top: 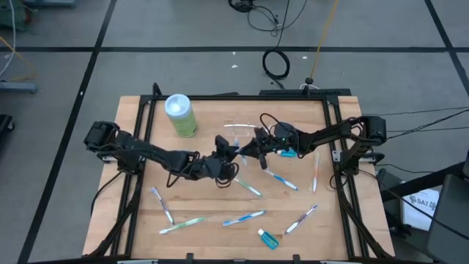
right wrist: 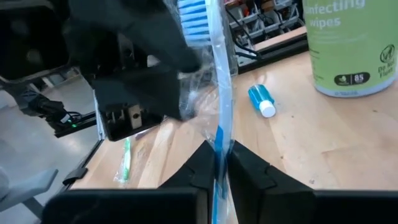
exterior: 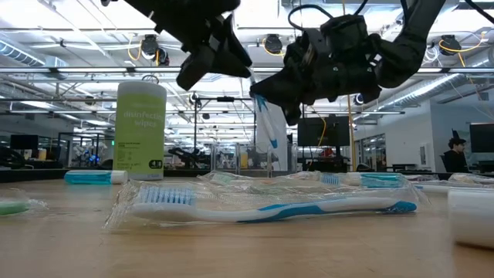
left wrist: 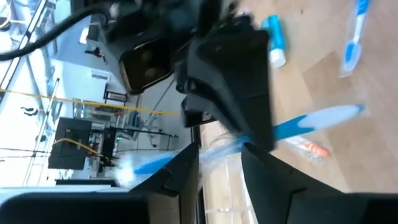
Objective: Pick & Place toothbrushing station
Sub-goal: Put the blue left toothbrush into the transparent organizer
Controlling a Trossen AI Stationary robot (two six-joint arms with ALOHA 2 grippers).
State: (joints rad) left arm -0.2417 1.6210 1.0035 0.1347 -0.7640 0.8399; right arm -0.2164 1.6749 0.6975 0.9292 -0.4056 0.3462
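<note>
Beside green canister (top: 181, 115), clear plastic piece (top: 237, 135)

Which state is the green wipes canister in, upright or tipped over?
Upright. The low view shows the green wipes canister standing on its base on the table, its label reading level; the high view looks straight down on its pale lid.

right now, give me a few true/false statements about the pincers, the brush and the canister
1. The right pincer is shut on a wrapped blue toothbrush. True.
2. The left pincer grips that toothbrush tightly. False: its fingers stand apart, with the brush in the gap between them.
3. The green canister lies on its side. False: it stands upright on the table.
4. Both pincers meet above the middle of the table. True.
5. A small blue tube lies on the table near the canister. True.
6. All toothbrushes are in a cup. False: several lie scattered on the table.
</note>
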